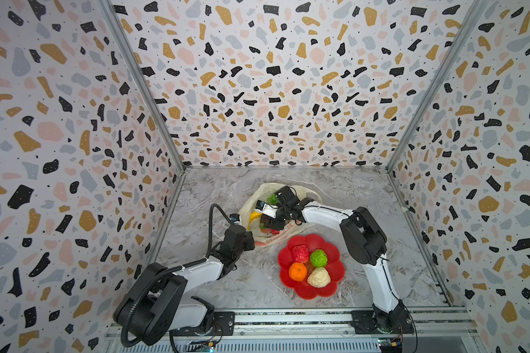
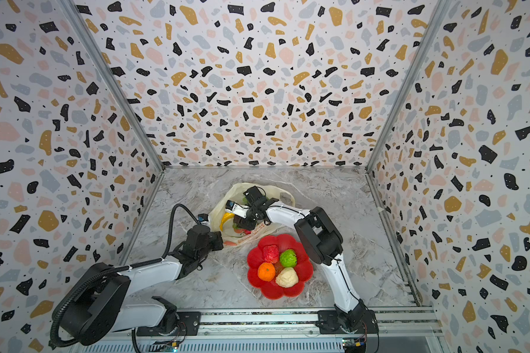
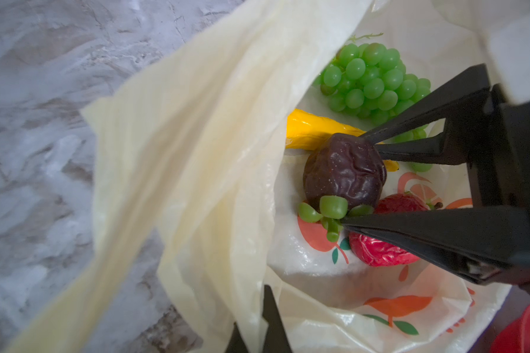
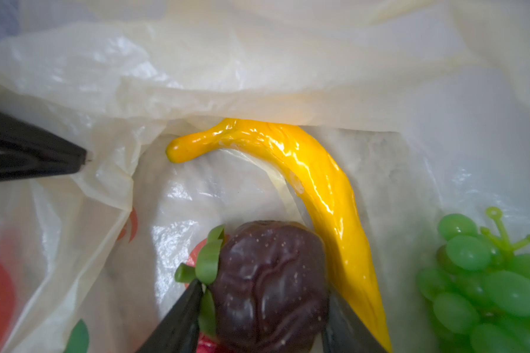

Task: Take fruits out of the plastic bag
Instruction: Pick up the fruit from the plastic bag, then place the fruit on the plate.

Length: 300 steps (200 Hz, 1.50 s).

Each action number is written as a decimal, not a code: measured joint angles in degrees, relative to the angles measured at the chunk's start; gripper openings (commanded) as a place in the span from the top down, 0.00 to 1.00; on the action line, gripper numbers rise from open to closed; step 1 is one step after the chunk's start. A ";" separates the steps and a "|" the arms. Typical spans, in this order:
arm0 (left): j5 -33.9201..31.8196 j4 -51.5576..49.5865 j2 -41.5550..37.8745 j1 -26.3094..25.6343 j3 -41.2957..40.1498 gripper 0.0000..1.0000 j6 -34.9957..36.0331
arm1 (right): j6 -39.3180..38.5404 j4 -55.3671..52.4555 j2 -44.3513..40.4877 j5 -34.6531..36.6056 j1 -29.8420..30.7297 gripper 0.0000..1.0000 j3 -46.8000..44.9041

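metal rail (image 1: 288, 319) fronts grey marble tabletop (image 1: 364, 198) inside terrazzo-patterned walls (image 1: 273, 91).

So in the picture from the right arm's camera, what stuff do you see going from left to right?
In the right wrist view: black tip of the left gripper pinching the plastic bag → dark brown fruit between the right gripper's jaws → yellow banana → green grape bunch.
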 measured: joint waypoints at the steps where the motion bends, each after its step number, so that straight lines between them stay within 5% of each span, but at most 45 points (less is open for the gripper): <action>1: -0.02 0.00 0.02 0.00 0.00 0.98 0.00 | 0.02 -0.02 0.00 -0.02 0.00 0.49 0.00; 77: 0.15 0.00 0.35 0.04 0.02 0.98 0.00 | 8.48 1.95 -3.61 -3.28 -0.70 0.51 -4.28; 214: 0.28 0.00 0.24 0.31 0.02 0.98 0.00 | 50.34 10.93 -48.17 -5.73 -7.56 0.52 -45.59; 259: 0.83 0.02 0.24 0.33 0.02 0.98 0.00 | 57.99 8.83 -60.72 -6.03 -9.14 0.52 -54.49; 300: 1.18 0.04 0.24 0.37 0.02 0.98 0.00 | 60.85 7.65 -62.86 -8.22 -13.14 0.52 -58.64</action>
